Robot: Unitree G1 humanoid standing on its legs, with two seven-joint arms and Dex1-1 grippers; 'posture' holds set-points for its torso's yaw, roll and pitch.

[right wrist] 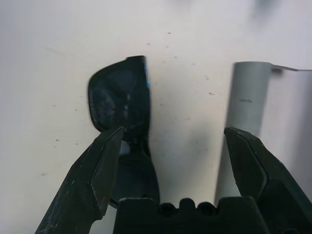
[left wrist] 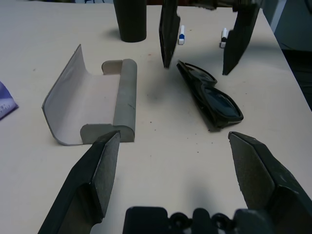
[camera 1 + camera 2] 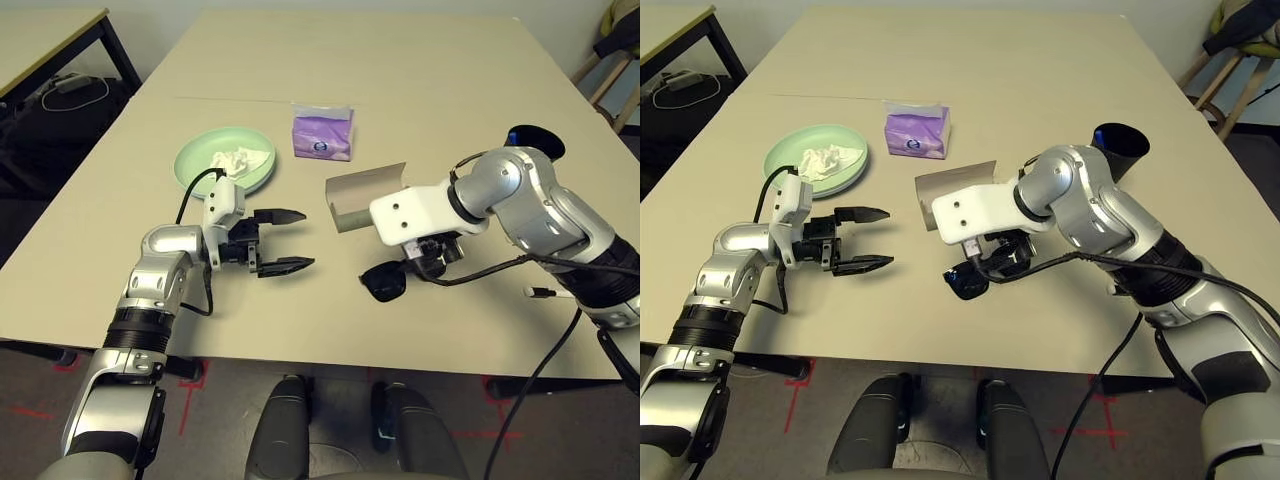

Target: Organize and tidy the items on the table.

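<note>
Black sunglasses [image 3: 385, 281] lie folded on the beige table [image 3: 400, 70], near its front edge. My right gripper [image 1: 173, 141] hangs open just above them, one finger on either side, not touching. Beside them the grey-green glasses case [image 3: 362, 195] lies open. My left gripper [image 3: 285, 241] stands open and empty to the left of the sunglasses, pointing at them. A light green plate [image 3: 200, 165] holds crumpled white tissue [image 3: 238, 160]. The purple tissue pack [image 3: 322, 133] stands behind the case. The black cup [image 3: 535, 140] shows behind my right arm. Two white pens [image 2: 181, 34] lie near the cup. No blue plate is in view.
A smaller dark-legged desk [image 3: 50, 40] stands at the far left with cables and a dark bag below it. A wooden chair [image 3: 610, 70] is at the far right. The table's front edge [image 3: 330, 358] runs close below both grippers.
</note>
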